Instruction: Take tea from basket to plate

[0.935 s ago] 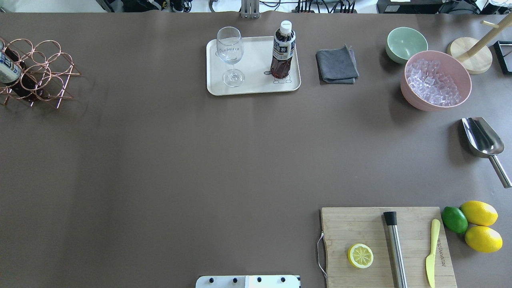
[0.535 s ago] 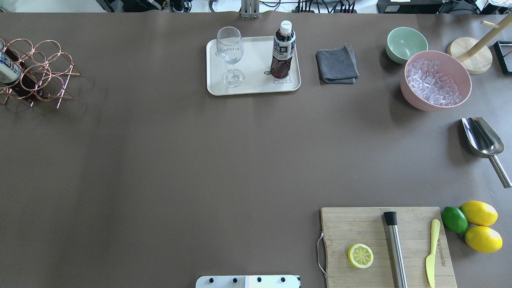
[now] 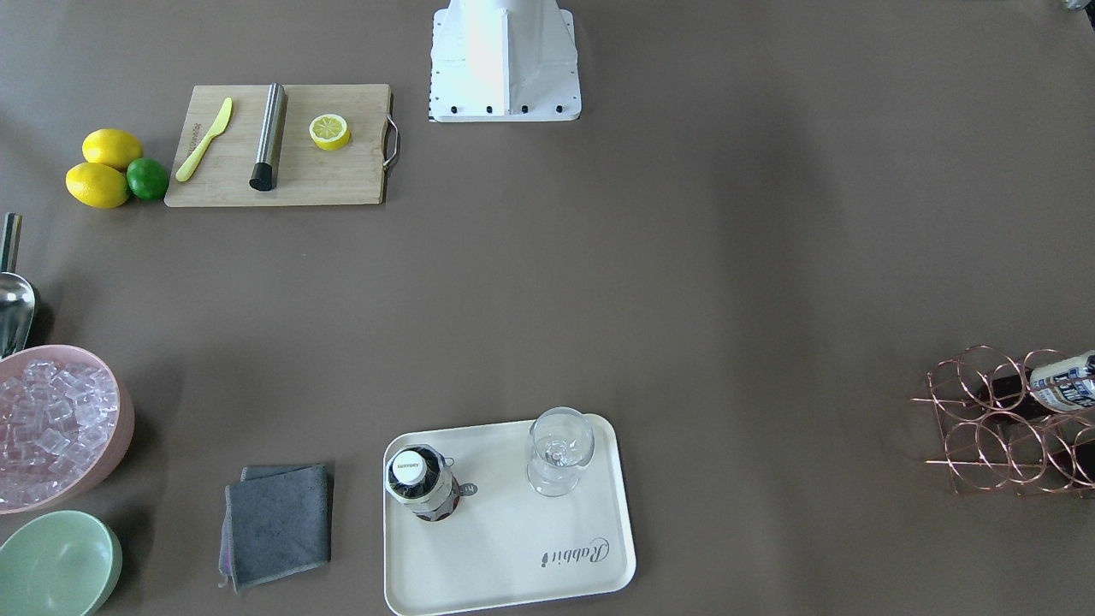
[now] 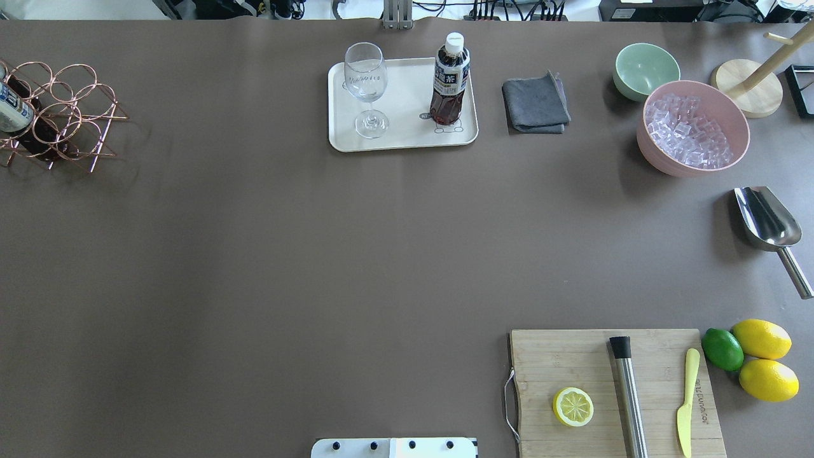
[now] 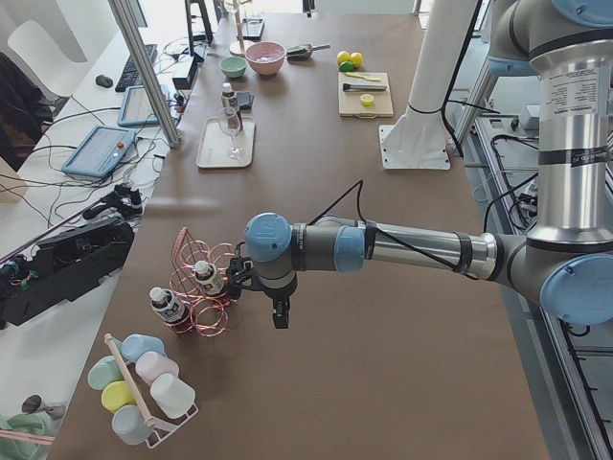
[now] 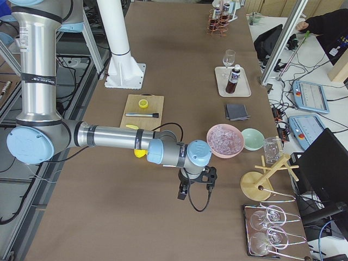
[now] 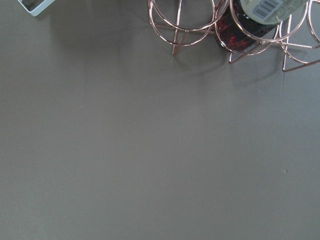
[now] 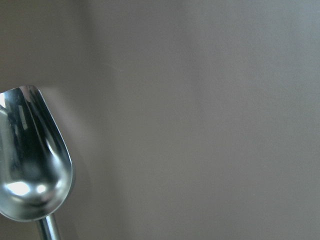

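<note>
One tea bottle (image 4: 449, 79) stands upright on the cream plate (image 4: 407, 137), also in the front view (image 3: 421, 483) on the plate (image 3: 513, 547). The copper basket (image 4: 63, 114) sits at the table's far left and holds another tea bottle (image 4: 9, 111) standing in a cell. The left wrist view shows the basket (image 7: 190, 20) with that bottle (image 7: 260, 15). My left gripper (image 5: 278, 316) hangs over the table beside the basket (image 5: 206, 287). My right gripper (image 6: 182, 193) hangs near the pink bowl (image 6: 224, 138). I cannot tell whether either is open or shut.
A wine glass (image 4: 367, 89) stands on the plate. A grey cloth (image 4: 535, 104), green bowl (image 4: 645, 69), pink bowl (image 4: 655, 159) of ice and metal scoop (image 4: 769, 222) lie on the right. A cutting board (image 4: 572, 356) with tools, plus lemons (image 4: 763, 359), sits front right.
</note>
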Motion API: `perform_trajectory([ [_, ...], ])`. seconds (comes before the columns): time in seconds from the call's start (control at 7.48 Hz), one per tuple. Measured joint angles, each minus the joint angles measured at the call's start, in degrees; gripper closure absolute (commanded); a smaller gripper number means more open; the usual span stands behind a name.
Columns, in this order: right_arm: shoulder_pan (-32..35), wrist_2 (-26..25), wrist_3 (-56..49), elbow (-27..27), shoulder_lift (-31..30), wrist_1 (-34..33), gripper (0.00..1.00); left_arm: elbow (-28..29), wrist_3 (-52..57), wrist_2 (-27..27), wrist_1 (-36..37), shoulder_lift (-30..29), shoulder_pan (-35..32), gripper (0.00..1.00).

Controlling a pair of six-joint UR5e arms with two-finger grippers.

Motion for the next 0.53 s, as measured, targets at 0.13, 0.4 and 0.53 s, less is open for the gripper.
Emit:
perform_trajectory([
  [0.13, 0.0, 0.0, 0.0, 0.0, 0.0, 0.0, 0.0, 0.0, 0.0, 0.0, 0.1, -0.3, 0.1, 0.02],
  [0.4, 0.0, 0.0, 0.1, 0.0, 0.1, 0.0, 0.0, 0.2, 0.1, 0.2, 0.1, -0.5, 0.1, 0.02],
  [0.53, 0.0, 0.0, 0.1, 0.0, 0.1, 0.0, 0.0, 0.1, 0.1, 0.2, 0.1, -0.5, 0.1, 0.02],
])
